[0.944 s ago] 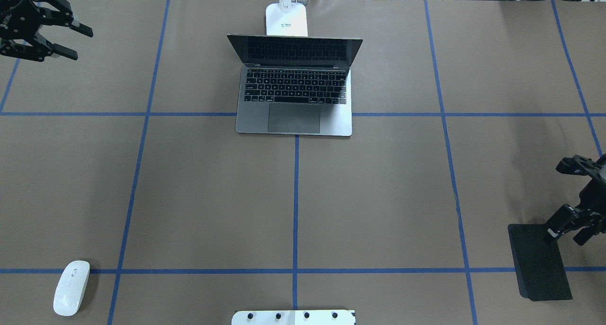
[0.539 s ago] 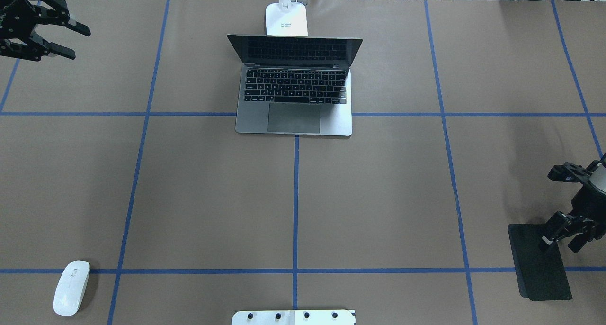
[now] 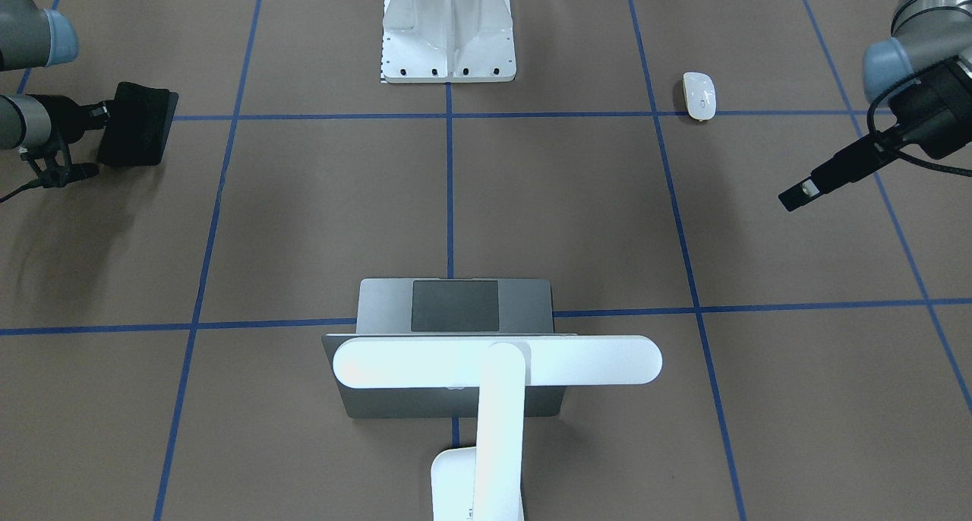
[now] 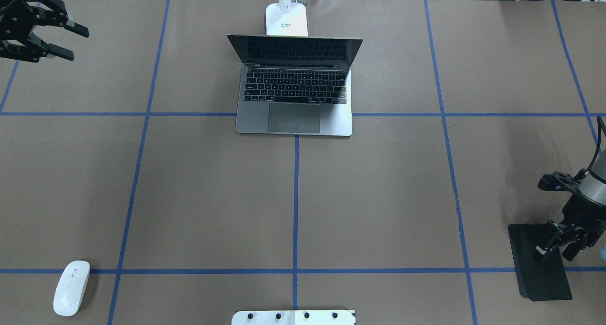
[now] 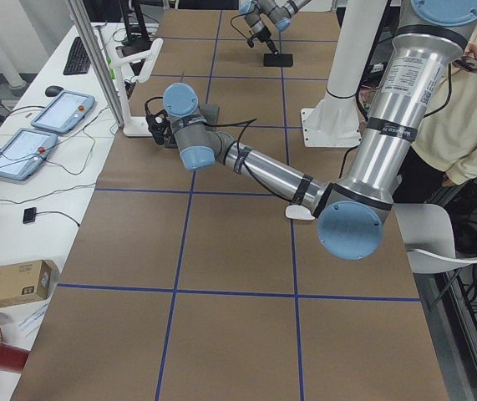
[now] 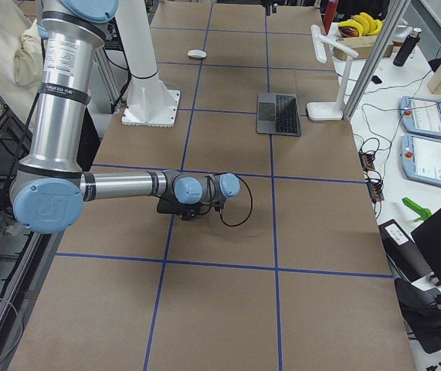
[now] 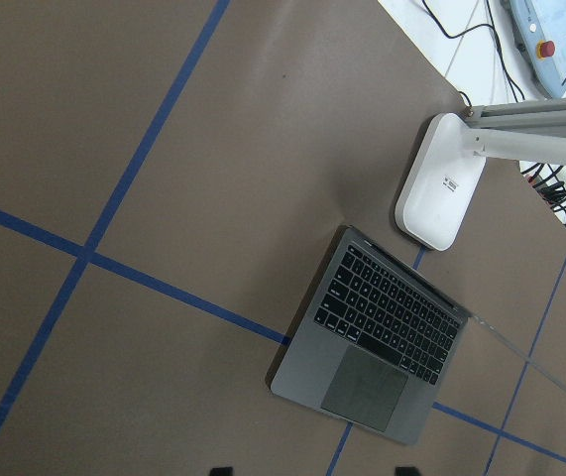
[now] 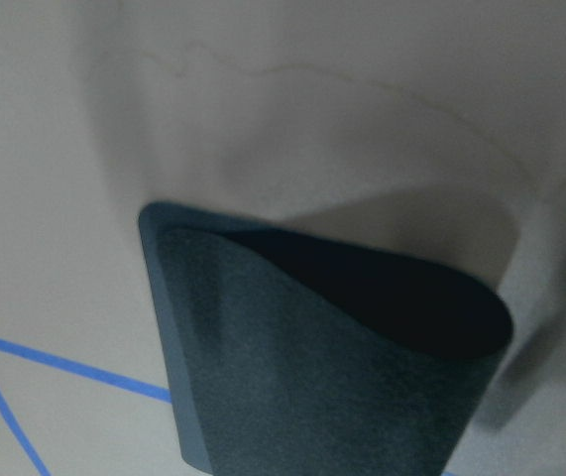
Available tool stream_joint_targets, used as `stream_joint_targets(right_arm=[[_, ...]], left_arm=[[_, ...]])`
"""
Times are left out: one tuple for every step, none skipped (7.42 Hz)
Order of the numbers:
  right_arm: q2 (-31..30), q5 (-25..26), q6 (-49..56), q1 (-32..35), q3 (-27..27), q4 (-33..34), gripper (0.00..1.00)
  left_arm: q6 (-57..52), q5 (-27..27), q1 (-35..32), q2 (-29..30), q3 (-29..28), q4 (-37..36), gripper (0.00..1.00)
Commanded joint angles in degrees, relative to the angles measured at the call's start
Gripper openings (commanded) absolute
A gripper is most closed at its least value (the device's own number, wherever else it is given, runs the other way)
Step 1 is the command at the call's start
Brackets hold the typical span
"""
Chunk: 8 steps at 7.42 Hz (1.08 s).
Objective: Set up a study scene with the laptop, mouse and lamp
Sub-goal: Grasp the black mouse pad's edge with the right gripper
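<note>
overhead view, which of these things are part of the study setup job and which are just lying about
For the job:
laptop, open
mouse, on the robot's left
lamp, behind the laptop

Not named in the job:
black mat, by the open right hand
white bolted pedestal

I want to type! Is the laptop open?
Open. The laptop shows its keys and trackpad, with the lid standing up.

White lamp over the open laptop, mouse well apart
</note>
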<state>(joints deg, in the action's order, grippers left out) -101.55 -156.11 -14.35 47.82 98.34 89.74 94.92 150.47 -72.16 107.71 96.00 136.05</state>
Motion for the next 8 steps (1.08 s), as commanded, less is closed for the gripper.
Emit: stream_joint_targets(right_arm=[[0.0, 0.0, -0.2, -0.6, 0.0, 0.0, 0.99], [0.0, 0.0, -0.2, -0.5, 0.2, 0.0, 0.84], [0.0, 0.0, -0.2, -0.5, 0.2, 0.0, 0.45], [0.0, 0.1, -0.2, -0.5, 0.4, -0.1, 0.03], [0.0, 0.4, -0.2, -0.5, 1.0, -0.2, 0.00], [0.1, 0.9, -0.1, -0.5, 1.6, -0.2, 0.00], [0.1, 1.3, -0.3, -0.5, 2.8, -0.1, 0.00], [0.0, 1.3, -2.0, 0.2, 4.6, 0.0, 0.00]], left_arm=[[0.0, 0.0, 0.0, -0.1, 0.4, 0.0, 0.62], [0.0, 0.0, 0.0, -0.1, 0.4, 0.0, 0.61], [0.0, 0.0, 0.0, -0.1, 0.4, 0.0, 0.61], [0.0, 0.1, 0.0, -0.2, 0.4, 0.0, 0.61], [0.0, 0.0, 0.0, -0.6, 0.6, 0.1, 0.60], [-0.1, 0.1, 0.0, -0.8, 0.7, 0.1, 0.60], [-1.3, 0.1, 0.0, -1.2, 0.6, 0.0, 0.60], [-2.5, 0.2, -0.2, -2.3, 0.6, 0.0, 0.60]])
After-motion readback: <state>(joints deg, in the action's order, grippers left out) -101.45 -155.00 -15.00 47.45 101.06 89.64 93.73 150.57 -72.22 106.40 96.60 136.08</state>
